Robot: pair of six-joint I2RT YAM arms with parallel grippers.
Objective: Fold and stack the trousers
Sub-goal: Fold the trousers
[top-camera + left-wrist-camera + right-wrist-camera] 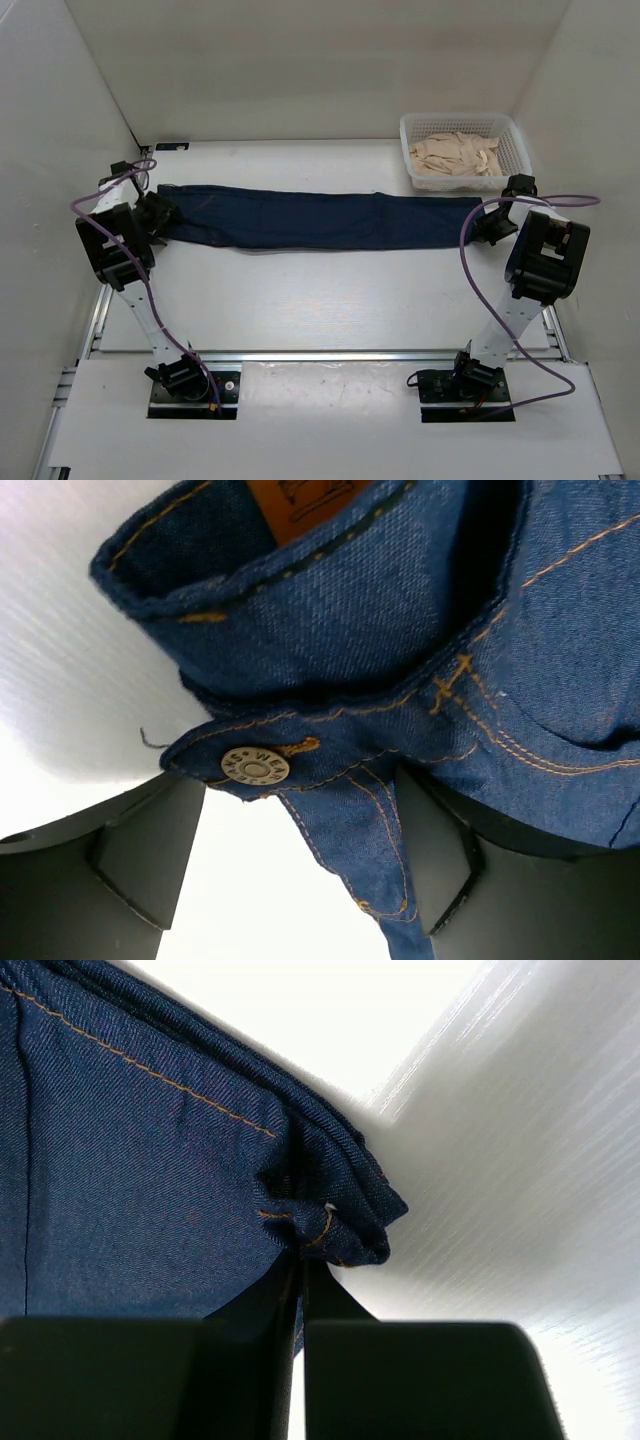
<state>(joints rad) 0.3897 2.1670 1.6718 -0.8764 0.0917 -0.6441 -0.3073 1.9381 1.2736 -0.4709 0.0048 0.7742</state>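
The trousers [320,220], dark navy jeans folded lengthwise, lie stretched in a long strip across the table. My left gripper [160,212] is at the waistband end. In the left wrist view its jaws [300,800] stand wide apart around the waistband [330,620], with the metal button [255,766] and a flap of denim between them; the tan patch [300,500] shows at the top. My right gripper [490,225] is at the leg end. In the right wrist view it [300,1260] is shut on the bunched leg hem [340,1220].
A white plastic basket [462,122] holding beige cloth [455,155] stands at the back right, just behind the right gripper. White walls enclose the table on the left, back and right. A metal rail runs along the front near the arm bases.
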